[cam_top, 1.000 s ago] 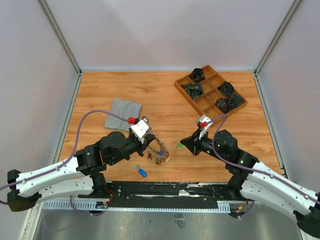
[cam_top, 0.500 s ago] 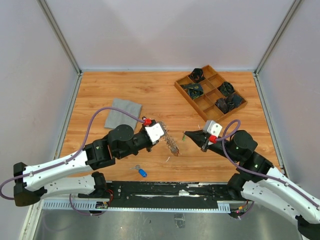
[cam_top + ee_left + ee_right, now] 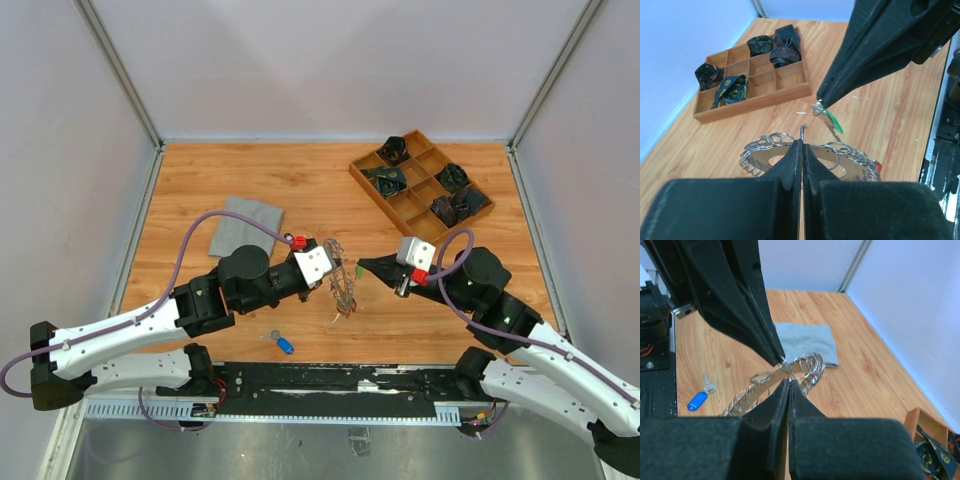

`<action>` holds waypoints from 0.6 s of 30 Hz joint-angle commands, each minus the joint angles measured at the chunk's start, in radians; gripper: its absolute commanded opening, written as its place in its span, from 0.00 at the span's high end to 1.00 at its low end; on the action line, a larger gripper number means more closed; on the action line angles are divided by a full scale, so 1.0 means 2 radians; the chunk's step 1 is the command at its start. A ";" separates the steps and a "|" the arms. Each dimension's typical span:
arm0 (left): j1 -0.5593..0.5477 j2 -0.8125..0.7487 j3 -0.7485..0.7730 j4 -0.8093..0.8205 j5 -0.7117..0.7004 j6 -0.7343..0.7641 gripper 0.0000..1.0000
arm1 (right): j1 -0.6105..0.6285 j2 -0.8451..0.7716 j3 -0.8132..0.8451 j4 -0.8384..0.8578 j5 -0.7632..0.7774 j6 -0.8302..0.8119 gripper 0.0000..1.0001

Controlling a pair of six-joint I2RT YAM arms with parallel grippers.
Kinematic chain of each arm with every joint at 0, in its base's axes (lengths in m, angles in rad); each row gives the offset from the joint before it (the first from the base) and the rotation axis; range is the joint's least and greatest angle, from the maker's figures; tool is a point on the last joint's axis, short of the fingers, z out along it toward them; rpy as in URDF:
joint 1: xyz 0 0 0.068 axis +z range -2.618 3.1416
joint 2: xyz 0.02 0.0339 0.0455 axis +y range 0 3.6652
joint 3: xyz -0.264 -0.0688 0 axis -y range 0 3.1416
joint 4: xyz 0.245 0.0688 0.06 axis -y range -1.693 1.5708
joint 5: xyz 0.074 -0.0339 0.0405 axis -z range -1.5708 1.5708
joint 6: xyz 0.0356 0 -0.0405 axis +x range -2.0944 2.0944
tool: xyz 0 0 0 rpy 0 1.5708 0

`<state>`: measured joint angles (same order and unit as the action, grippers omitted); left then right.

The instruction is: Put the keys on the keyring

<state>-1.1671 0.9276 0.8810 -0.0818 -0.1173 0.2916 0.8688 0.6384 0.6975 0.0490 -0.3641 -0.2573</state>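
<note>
Left claw (image 3: 801,146): jaws pressed tight together on the wire of the keyring (image 3: 812,156), which it holds up off the table (image 3: 300,190) near the middle.
Right claw (image 3: 364,264): jaws pinched shut on the green key (image 3: 831,121), which hangs slanting down from the tips.
Keyring: in the left claw and clear of the wood. From above it shows nearly edge-on, crowded with small silver rings.
Green key: just right of the keyring's upper part; whether the two touch cannot be told.
Claws: tips close together and pointing at each other, the left reaching in from the left and the right from the right.
Blue key (image 3: 284,345): flat on the table by the near edge, to the near left of the keyring and well apart from both claws.
Cloth (image 3: 246,226): a grey square lying flat, to the far left of the left claw.
Tray (image 3: 752,106): wooden and divided into compartments, at the far right, with dark bundled items in several of them.
</note>
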 commanded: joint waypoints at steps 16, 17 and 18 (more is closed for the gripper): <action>0.001 0.002 0.018 0.056 0.010 -0.013 1.00 | -0.002 0.027 0.029 0.051 -0.020 0.048 0.99; 0.000 0.002 0.018 0.055 0.010 -0.013 0.99 | -0.002 0.027 0.029 0.052 -0.020 0.048 0.99; 0.000 0.003 0.019 0.055 0.009 -0.013 0.99 | -0.002 0.028 0.029 0.052 -0.022 0.049 0.99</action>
<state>-1.1671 0.9352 0.8810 -0.0544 -0.1024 0.2741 0.8688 0.7002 0.7284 0.1062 -0.3763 -0.1837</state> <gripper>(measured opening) 0.008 0.007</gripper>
